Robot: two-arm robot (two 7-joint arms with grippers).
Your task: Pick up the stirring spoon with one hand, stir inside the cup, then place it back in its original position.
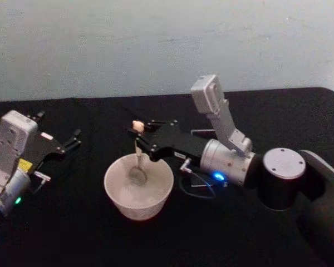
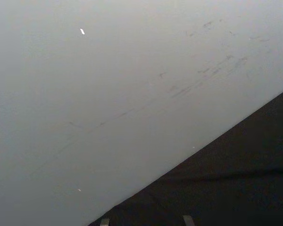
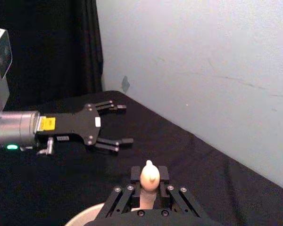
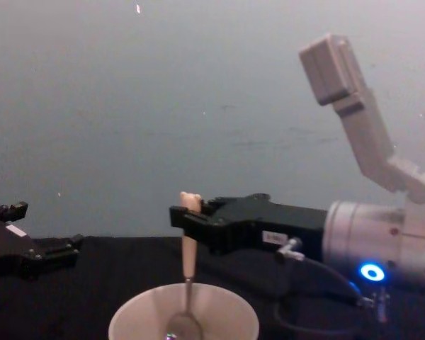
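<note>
Left gripper [image 1: 57, 127]: idle at the left of the black tabletop [image 1: 72, 233], well apart from the cup; fingers spread, holding nothing.
Cup [image 1: 134, 208]: cream-white, upright, near the middle of the tabletop, between the two grippers and closer to the right one.
Spoon [image 1: 137, 158]: standing in the cup; metal bowl held above the cup's floor, toward the far side, and bear head at the top, above the rim.
Spoon axis: near vertical, in the chest view leaning only slightly.
Right gripper [image 1: 138, 139]: reaches in from the right, level over the cup's far rim; fingers pinch the beige handle just under the bear head.
Key relation: the spoon hangs straight below the right fingers, its long axis crossing the gripper's reach at about a right angle; the right arm alone is in contact with it.
Step, as judged: stirring, with the spoon already lifted from its resting place and lowered into the cup.
Next move, as judged: circle the wrist while keeping the handle upright, so the bowl sweeps above the floor without pushing the wall; the return to its place is not yet done.
</note>
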